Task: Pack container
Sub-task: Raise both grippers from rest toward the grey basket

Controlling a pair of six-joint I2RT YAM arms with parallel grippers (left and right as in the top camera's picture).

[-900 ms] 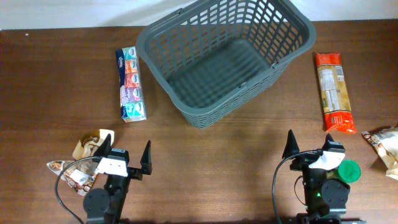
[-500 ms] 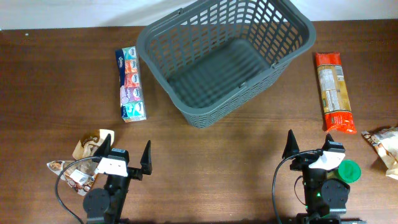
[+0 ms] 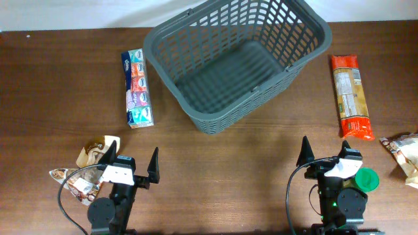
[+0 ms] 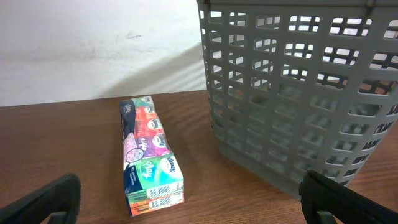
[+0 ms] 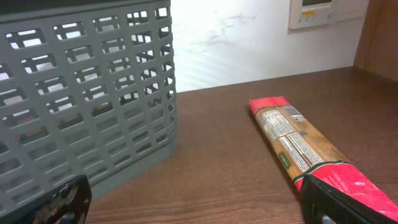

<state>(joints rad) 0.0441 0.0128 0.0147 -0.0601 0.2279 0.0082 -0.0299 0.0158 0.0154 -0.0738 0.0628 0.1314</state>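
Note:
The dark grey lattice basket stands at the back middle of the table, empty; it also shows in the left wrist view and the right wrist view. A colourful tissue pack lies left of it, seen too in the left wrist view. A red pasta packet lies to its right, seen too in the right wrist view. My left gripper is open and empty near the front left. My right gripper is open and empty near the front right.
Crumpled snack wrappers lie by the left arm. A green lid sits beside the right arm, and another snack bag lies at the right edge. A white wall rises behind the table.

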